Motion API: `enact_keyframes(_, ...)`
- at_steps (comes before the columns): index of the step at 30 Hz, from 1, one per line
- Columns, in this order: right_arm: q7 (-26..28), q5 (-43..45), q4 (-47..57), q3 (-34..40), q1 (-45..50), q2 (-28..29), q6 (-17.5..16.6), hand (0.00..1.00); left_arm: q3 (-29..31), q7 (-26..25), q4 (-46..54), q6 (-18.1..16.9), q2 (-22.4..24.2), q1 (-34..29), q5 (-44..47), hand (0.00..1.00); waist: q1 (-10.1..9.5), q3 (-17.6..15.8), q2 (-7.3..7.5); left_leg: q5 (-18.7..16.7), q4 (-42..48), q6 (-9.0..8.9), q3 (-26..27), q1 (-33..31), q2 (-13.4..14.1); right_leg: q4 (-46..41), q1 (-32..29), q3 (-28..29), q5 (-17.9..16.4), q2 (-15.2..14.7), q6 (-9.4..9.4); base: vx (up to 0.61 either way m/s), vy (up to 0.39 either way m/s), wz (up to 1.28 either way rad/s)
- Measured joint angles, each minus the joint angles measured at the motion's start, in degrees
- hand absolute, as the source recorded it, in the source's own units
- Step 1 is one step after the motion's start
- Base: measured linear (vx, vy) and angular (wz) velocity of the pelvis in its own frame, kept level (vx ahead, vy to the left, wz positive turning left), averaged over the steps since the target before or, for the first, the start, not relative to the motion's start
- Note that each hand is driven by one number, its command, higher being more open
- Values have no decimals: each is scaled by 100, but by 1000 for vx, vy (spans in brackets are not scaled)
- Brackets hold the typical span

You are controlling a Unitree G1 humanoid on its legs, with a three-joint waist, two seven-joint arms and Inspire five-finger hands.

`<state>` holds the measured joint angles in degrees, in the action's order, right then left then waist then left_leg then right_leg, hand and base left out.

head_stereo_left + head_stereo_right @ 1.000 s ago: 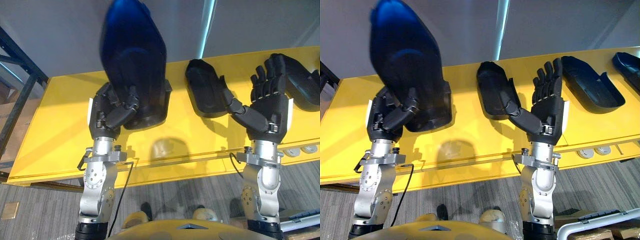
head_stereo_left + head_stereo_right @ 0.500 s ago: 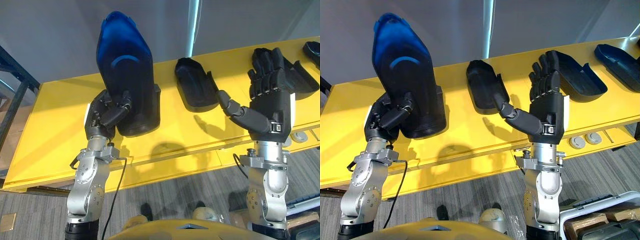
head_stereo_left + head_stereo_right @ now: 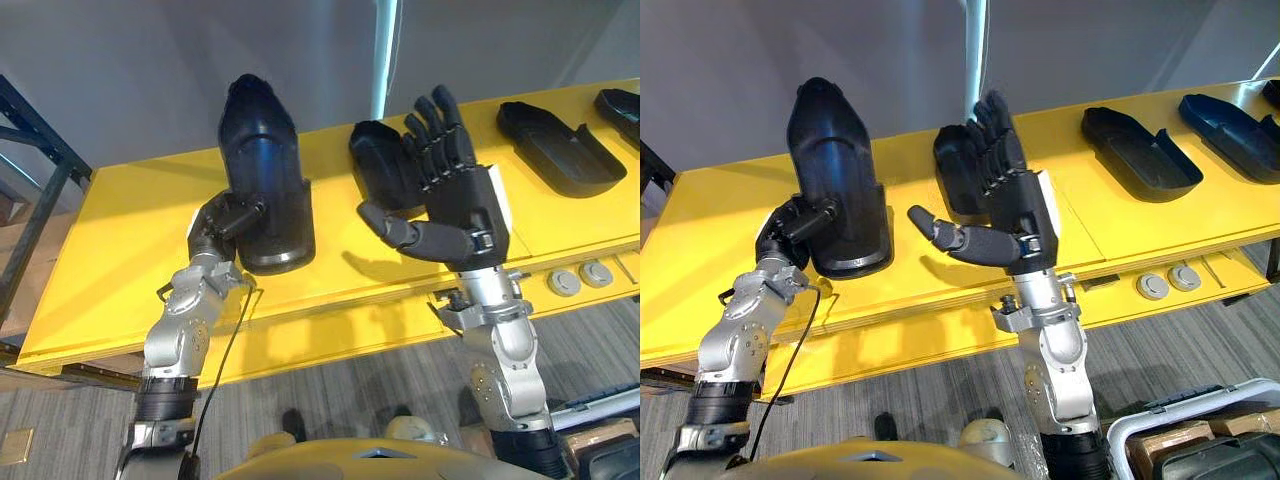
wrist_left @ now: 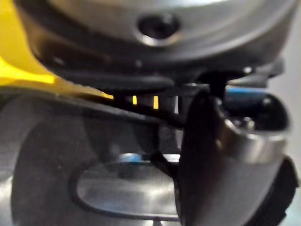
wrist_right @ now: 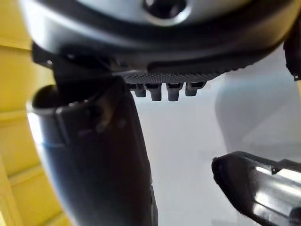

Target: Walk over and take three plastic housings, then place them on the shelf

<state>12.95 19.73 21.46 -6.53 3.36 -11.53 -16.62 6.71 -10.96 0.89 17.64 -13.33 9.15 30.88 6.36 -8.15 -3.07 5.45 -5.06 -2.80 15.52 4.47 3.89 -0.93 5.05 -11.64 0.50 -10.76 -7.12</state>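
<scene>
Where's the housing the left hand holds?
In the eye views, the housing tilts up over the yellow surface, left of centre, in the left hand; a second housing lies to its right.

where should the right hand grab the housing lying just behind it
The housing lies hollow side up with a raised rim, so probably pinch its near end wall, the right hand coming from the robot's side, thumb inside, fingers outside.

eyes overlook the shelf (image 3: 120,250); wrist cameras sit close.

Left hand (image 3: 222,222) curled; right hand (image 3: 460,200) upright, fingers (image 3: 431,136) straight.
</scene>
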Motion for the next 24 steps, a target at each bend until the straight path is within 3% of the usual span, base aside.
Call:
enact_keyframes(7,47,20,-297,-582,-329,-4,101,100,90,-67,-923,-204,-33,349,-6,0,-7,43,-63,105,-2,3,-185,-131,9,21,-14,-171,22,13,12,-25,2,13)
enact_keyframes(14,-86,-32,-355,-992,-487,5,342,100,85,-115,-1538,-316,-136,765,-42,0,-150,51,-54,215,-3,-9,-272,-324,54,7,-166,-244,40,63,59,-9,-1,7)
enact_keyframes(23,-132,-16,-374,-891,-545,-6,389,100,-22,-169,-2427,-389,-541,1416,-261,0,-18,46,-61,272,-4,-3,-123,-396,88,-2,-358,-48,141,97,94,-25,7,-10)
enact_keyframes(24,-107,-14,-374,-866,-541,-7,390,100,-21,-161,-2531,-393,-584,1481,-407,100,6,39,-66,271,-4,-2,-106,-397,89,-3,-368,-34,150,96,95,-23,7,-7)
